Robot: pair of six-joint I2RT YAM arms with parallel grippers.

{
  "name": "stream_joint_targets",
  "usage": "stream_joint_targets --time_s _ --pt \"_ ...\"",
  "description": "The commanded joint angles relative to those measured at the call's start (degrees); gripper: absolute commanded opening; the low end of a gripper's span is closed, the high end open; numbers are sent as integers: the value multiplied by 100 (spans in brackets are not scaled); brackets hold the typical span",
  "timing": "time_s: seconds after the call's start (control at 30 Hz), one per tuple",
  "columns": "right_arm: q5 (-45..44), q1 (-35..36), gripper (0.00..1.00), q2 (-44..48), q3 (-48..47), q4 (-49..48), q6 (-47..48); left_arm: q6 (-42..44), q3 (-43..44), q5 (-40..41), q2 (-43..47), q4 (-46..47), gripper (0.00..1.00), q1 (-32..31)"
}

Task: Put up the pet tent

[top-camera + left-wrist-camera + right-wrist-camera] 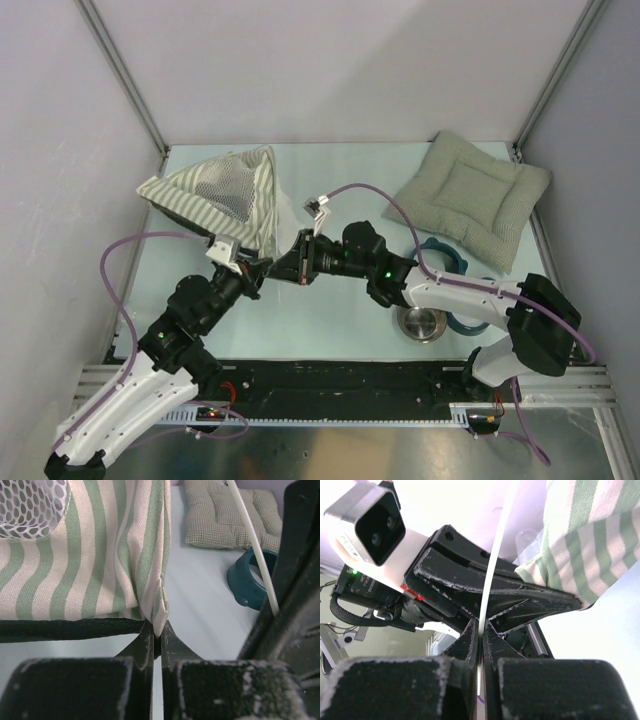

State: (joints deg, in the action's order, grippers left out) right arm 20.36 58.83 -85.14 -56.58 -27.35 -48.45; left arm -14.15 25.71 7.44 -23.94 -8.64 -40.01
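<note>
The pet tent lies slumped at the back left, striped olive-grey and white, with its mesh window facing up. My left gripper is at the tent's near right corner. In the left wrist view it is shut on a folded striped fabric edge. My right gripper faces it from the right, almost touching. In the right wrist view it is shut on a thin white pole, which runs up past the striped fabric. The pole also shows in the left wrist view.
A grey-green quilted cushion lies at the back right, also in the left wrist view. A teal bowl stand sits in front of it and shows in the left wrist view. A steel bowl sits under the right arm.
</note>
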Motion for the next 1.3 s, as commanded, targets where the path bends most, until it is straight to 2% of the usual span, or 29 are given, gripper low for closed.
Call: stream_joint_targets --time_s 0.0,0.43,0.7,1.27 --pt "-1046 -564 0 -78 -673 -922 322 -275 -79 -826 101 -568 0 -215" --pt "-1263 -848 0 -370 -1159 -1025 264 -178 -119 -562 34 -625 0 -217" --pt "-1464 -1064 0 -650 -1293 -1684 -5 -191 -103 -144 -35 -698 0 -222" --pt "-1795 -1275 0 -1355 -2321 -1834 457 -324 -233 -126 -159 -721 0 -287"
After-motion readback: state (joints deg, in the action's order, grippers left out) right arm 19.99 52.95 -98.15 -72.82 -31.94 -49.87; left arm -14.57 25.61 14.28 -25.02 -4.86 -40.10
